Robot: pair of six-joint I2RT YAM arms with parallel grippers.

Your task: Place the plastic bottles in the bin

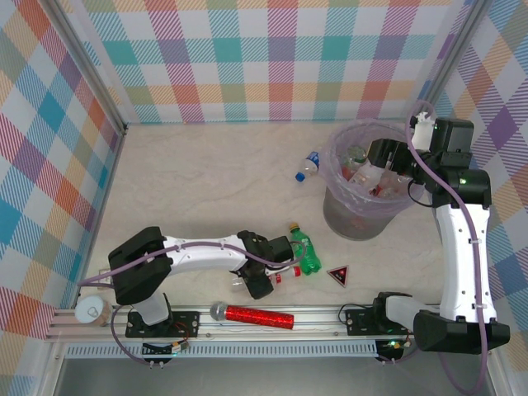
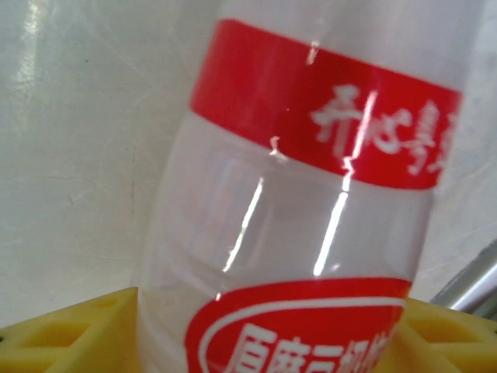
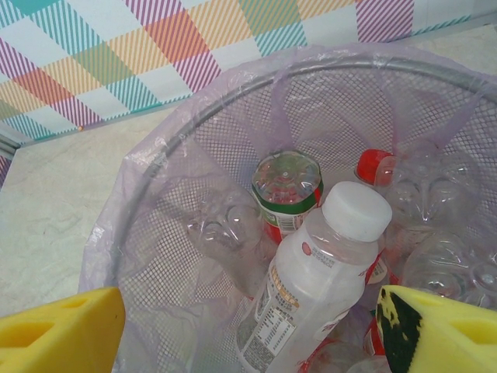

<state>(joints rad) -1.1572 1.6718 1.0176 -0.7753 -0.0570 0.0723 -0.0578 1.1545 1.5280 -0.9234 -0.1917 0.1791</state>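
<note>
Yellow pads [image 2: 70,334] of the left pincer [image 2: 272,342] flank a red-labelled bottle [image 2: 311,194] lying on the surface [image 1: 206,190] near the green bottle [image 1: 306,254]; whether they clamp it, I cannot tell. Jaws apart, the right pincer [image 3: 248,334] hangs over the bin [image 3: 194,132], which holds several bottles [image 3: 311,272]. A blue-capped bottle [image 1: 307,167] lies just beside the bin.
</note>
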